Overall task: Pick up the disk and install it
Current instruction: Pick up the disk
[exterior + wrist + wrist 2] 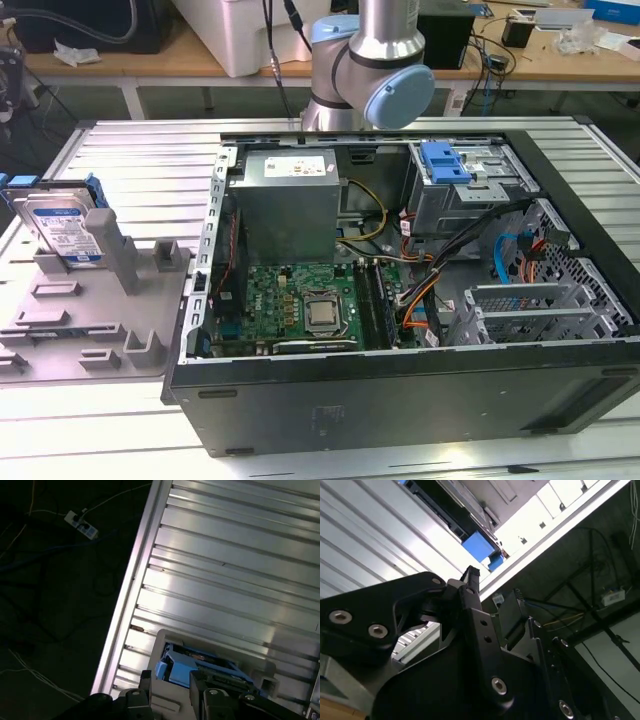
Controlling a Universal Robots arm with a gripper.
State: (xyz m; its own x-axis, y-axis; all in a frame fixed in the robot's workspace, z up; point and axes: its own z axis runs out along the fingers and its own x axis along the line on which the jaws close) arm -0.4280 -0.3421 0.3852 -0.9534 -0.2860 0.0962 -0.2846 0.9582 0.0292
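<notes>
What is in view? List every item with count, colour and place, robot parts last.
disk: one, silver, white-and-blue label, blue rails, upright in the fixture, exterior view's left
fixture: one, grey, on the table
table: one, silver slatted metal, under everything
computer case: one, black, open, centre
power-supply box: one, grey, inside the case
motherboard: one, green, inside the case
drive cage: one, bare metal, inside the case
bracket: one, blue, atop the drive cage
arm: one, silver and pale blue, beyond the case
pincer: one, black, open, empty
</notes>
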